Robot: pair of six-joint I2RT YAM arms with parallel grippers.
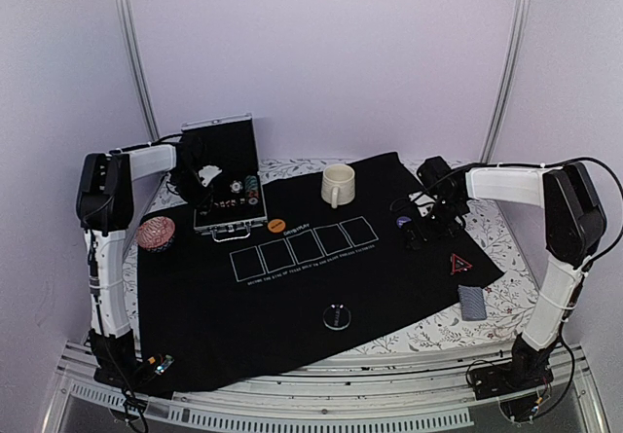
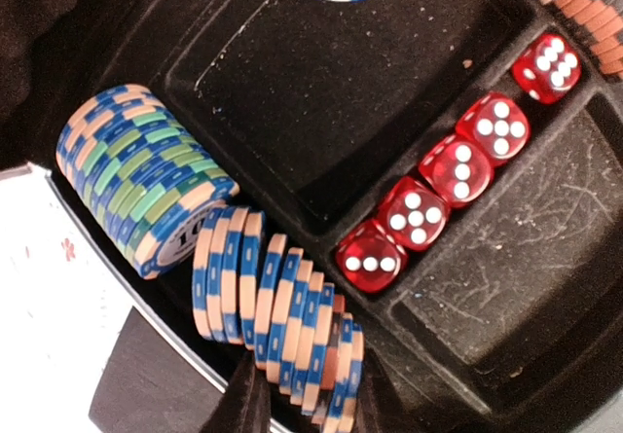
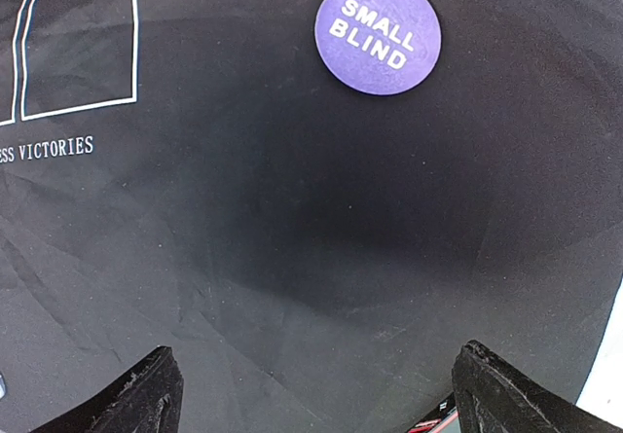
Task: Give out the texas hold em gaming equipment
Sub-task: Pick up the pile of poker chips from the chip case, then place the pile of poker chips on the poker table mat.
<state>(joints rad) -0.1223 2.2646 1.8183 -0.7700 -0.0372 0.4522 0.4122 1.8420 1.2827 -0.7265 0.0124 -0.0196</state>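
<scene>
My left arm [image 1: 107, 195] elbow-high, left pincer [image 2: 307, 404] in chip case [image 2: 292, 83], clamped on blue-and-cream poker chips [image 2: 277, 297], right pincer [image 3: 316, 394] wide, near SMALL BLIND token [image 3: 378, 34]

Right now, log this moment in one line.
left gripper: shut on blue-peach chips in case | right gripper: open above mat | small-blind token: on mat

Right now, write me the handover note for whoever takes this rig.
Left claw: closed on the row of blue chips in the case, not lifted.
Right claw: open, empty, over the mat beside the purple token.
Done: orange token, red triangle, dark disc laid out on the mat; cards by its right edge.
Left to do: get the blue chips and other stacks out of the case.
</scene>
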